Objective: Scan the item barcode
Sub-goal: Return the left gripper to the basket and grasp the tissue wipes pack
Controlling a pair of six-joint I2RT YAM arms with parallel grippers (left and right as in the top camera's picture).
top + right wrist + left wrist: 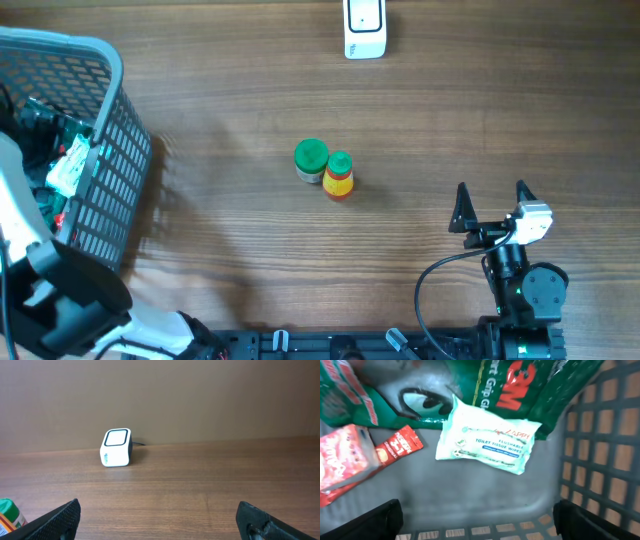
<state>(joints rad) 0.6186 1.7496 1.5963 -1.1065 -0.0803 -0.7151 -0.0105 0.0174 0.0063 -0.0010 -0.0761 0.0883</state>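
The worktop (450,110) is mostly bare wood, with the basket (112,165) at its left end. My left arm reaches down into the basket, so I judge the step in hand to be the first one: picking out an item to scan.

Inside the basket, a green bag (520,390) lies along the left side. A tissue pack (487,437) lies flat on the basket floor, its top edge against the bag. This pack looks like the item to take, since it lies ahead of my wrist and nothing covers it. Red sachets (355,460) lie in front of it, apart from it.

The scanner (364,28) stands at the far edge of the worktop, well apart from the basket, and in the right wrist view its window faces my right arm. Two bottles (325,170) stand touching each other near the middle of the worktop.

My left fingers (375,520) are spread wide and hold nothing; they are short of the pack and not touching it. My right fingers (55,520) are spread wide too, empty, above the worktop near its front right.

The next move calls for lowering the left fingers to straddle the pack across its short side and closing on it. I cannot see a barcode on the pack's upper face, so it may need turning before it meets the scanner.
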